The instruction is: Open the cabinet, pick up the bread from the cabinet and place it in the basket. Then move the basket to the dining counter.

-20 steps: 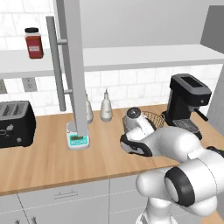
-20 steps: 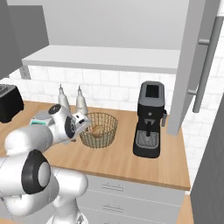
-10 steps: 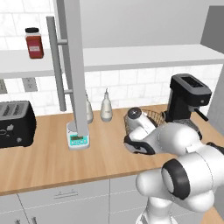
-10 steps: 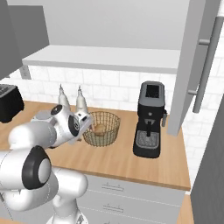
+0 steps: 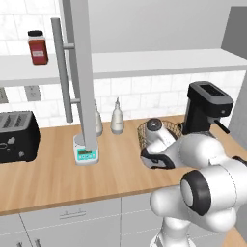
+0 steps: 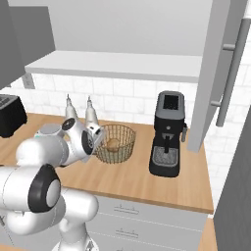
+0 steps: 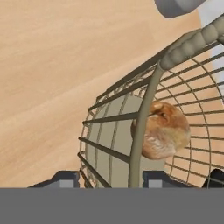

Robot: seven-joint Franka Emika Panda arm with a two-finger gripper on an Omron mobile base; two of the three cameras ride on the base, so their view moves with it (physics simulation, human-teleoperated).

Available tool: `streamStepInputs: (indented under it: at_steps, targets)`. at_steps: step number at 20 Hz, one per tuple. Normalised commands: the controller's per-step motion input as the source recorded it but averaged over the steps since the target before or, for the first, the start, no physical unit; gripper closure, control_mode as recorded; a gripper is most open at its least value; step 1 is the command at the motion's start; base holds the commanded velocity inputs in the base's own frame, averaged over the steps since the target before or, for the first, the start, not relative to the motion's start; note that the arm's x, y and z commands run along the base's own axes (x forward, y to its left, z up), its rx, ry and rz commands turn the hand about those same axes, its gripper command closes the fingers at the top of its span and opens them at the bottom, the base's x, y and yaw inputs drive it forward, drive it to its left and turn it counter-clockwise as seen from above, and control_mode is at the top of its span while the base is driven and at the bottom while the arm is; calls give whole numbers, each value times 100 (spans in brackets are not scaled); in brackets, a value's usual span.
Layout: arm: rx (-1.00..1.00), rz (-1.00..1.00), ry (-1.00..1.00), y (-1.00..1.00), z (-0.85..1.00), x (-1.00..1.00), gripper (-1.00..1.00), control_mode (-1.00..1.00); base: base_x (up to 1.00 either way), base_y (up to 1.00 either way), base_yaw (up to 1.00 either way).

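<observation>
Over the last second the arm has pushed its hand closer in against the near side of the basket point(image 6: 115, 142), nudging the basket and the bread slightly away, while everything else on the desk point(image 5: 58, 178) has stayed put. The gripper point(image 7: 108, 178) now sits right at the wire wall, with its two dark finger tips either side of an upright rib of the mesh, one outside the wall and one inside, so the jaws stand a little apart around that rib; I cannot tell whether they are already pressing on it. The bread point(image 7: 163, 129) lies in the bottom of the basket, a golden-brown roll seen through the wires just beyond the gripper. The basket stands on the wooden desk between two pale bottles point(image 6: 90, 112) on its left and the black coffee machine point(image 6: 167, 133) on its right, close to the tiled wall. Above, the cabinet point(image 5: 81, 72) door hangs open with its long bar handle point(image 5: 62, 70) facing out, and a red jar point(image 5: 37, 47) stands on the pale shelf. Further left on the desk are a small scale point(image 5: 86, 150) and a black toaster point(image 5: 17, 136).
</observation>
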Motion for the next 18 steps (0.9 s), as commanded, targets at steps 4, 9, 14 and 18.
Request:
streamStepInputs:
  at_steps: [4,9,14,18]
  targets:
    - [0,9,4,-6,0,4,100,-100,0,0,0]
    - [0,9,9,-12,0,-6,100,-100,0,0,0]
    - [0,13,-4,-17,66,-55,100,-100,0,0,0]
    - [0,10,-3,-49,66,-78,100,-100,0,0,0]
